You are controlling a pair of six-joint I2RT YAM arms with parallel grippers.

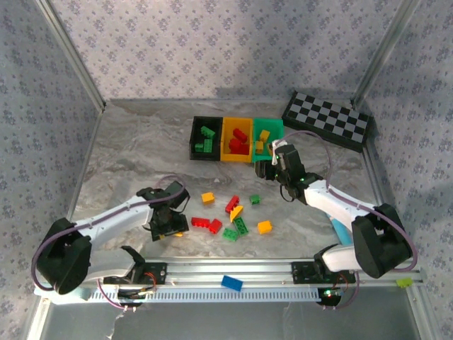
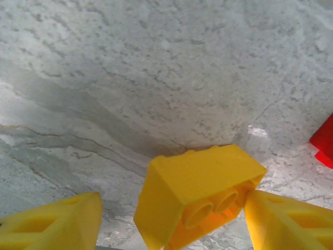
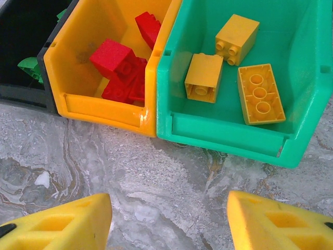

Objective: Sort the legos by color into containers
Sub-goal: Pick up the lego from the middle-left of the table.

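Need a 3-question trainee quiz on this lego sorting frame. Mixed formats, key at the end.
1. Multiple choice: what colour are the bricks in the green bin? A red, B yellow, C green.
2. True or false: the right gripper is shut on a red brick.
3. Fill in: the brick at the left gripper is ___ in colour.
Key: 1 B. 2 False, it is open and empty. 3 yellow.
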